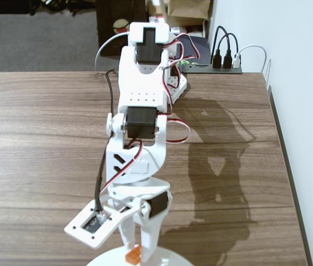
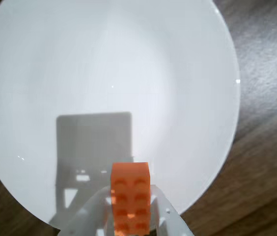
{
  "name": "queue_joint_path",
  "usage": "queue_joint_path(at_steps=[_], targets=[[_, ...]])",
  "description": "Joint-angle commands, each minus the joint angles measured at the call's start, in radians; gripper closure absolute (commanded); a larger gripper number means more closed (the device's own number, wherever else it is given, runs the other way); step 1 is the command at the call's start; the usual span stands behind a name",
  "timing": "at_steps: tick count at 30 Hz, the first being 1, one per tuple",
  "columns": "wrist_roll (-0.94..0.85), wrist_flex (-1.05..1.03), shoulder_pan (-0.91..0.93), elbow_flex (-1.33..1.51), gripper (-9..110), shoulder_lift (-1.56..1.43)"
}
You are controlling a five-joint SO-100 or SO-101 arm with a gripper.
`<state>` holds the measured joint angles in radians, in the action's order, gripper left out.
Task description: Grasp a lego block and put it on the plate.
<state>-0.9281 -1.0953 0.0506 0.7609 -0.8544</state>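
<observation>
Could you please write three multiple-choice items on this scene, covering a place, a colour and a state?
1. Where is the lego block?
A. Bare on the wooden table
B. Between the gripper's fingers over the plate
C. Beside the power strip

2. What colour is the plate?
A. White
B. Blue
C. Black

3. How does the gripper stand?
A. Open and empty
B. Out of sight
C. Shut on the lego block

Answers: 1 B, since the wrist view shows the block between the fingers with the plate behind it; 2 A, as the plate is plain white; 3 C, as both fingers flank and press the block.
</observation>
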Motion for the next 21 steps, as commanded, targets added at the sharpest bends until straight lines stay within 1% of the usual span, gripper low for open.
queue_joint_path(at_steps=[1, 8, 21], targets=[[0.021, 0.005, -0.014, -0.072, 97, 0.005], [0.052, 0.008, -0.021, -0.127, 97, 0.048], [0.078, 0.028, -0.02, -0.135, 96, 0.078]])
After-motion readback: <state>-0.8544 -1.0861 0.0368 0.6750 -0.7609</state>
